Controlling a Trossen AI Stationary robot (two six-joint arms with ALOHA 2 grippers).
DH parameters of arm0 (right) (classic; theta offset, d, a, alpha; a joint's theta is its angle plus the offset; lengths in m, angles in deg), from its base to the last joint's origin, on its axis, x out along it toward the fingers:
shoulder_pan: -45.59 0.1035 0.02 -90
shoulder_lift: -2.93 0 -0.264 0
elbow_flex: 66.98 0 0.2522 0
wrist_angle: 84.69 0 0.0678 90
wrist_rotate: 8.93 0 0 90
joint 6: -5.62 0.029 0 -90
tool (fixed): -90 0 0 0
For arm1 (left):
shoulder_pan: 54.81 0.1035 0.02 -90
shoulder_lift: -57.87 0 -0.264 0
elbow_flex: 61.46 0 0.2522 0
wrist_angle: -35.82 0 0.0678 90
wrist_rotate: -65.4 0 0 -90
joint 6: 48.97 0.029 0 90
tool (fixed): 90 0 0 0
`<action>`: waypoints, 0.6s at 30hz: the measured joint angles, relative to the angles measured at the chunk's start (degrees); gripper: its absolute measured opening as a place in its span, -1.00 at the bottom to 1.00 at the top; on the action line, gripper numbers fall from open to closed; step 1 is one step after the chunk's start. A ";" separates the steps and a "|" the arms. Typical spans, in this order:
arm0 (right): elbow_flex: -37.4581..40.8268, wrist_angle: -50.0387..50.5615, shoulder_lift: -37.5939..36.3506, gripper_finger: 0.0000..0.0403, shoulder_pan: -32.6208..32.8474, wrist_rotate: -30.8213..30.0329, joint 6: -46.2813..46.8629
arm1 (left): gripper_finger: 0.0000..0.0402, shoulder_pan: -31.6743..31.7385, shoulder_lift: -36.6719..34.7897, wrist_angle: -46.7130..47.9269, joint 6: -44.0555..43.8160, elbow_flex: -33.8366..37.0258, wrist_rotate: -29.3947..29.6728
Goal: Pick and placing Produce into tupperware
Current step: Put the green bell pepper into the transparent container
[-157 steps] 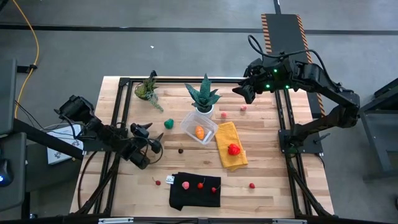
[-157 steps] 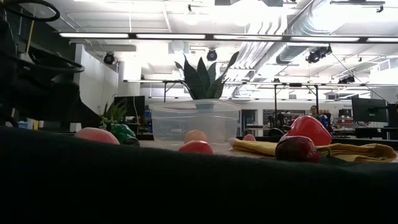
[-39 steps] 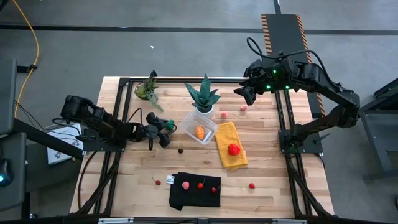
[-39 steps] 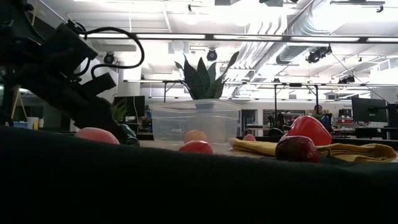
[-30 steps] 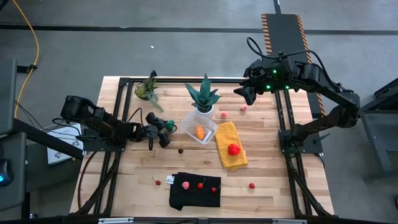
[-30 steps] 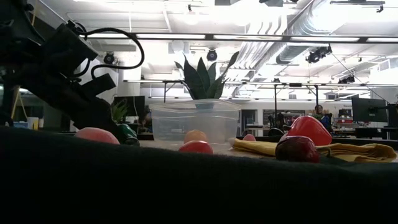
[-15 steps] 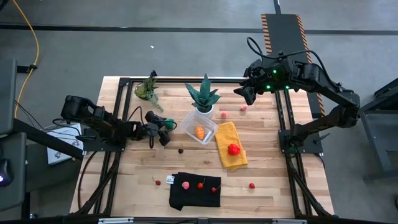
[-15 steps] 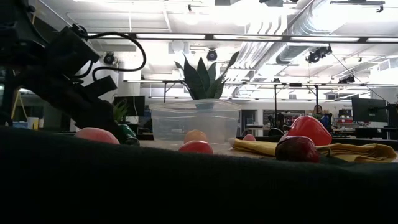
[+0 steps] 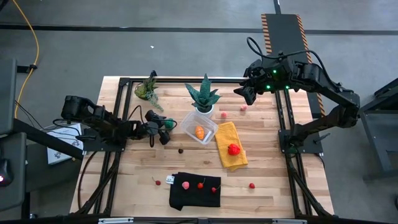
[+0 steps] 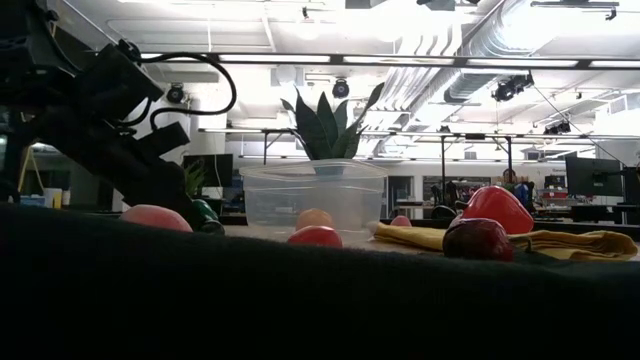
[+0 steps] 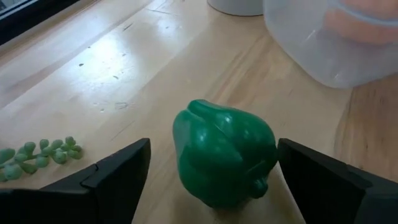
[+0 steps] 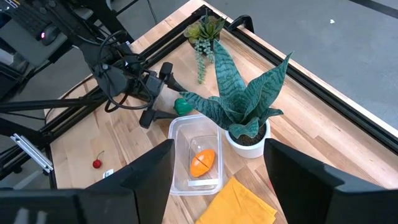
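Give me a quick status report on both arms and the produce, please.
Left tool open, straddling green pepper beside tupperware. Right tool raised at far right edge, idle. Orange piece already inside; nothing blocking.

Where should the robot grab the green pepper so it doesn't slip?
Probably across its wide, bumpy middle. The green pepper lies on the table, and the open left gripper has one finger on each side. Closing there from beside it, low, looks best.
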State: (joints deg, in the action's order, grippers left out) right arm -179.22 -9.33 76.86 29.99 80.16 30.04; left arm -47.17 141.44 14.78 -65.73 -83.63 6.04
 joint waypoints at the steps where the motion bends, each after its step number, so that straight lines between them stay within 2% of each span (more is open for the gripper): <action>1: 0.00 0.00 0.00 0.18 0.00 -0.02 0.02 | 0.69 0.00 0.00 -0.12 0.01 0.00 0.01; 5: 0.00 0.00 0.00 0.18 -0.01 -0.23 0.00 | 0.69 0.00 1.47 -1.84 0.04 0.00 0.01; 11: 0.00 -0.02 0.00 0.18 -0.01 -0.43 0.17 | 0.69 -0.02 9.84 -6.95 -0.23 -2.73 -0.43; 18: 0.00 0.01 0.00 0.18 0.00 -0.43 1.17 | 0.69 -0.15 13.57 -6.61 0.93 -6.27 3.15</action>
State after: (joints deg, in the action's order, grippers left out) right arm -179.22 -9.32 76.86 29.99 79.72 31.21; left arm -47.32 155.02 8.17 -64.80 -89.90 9.19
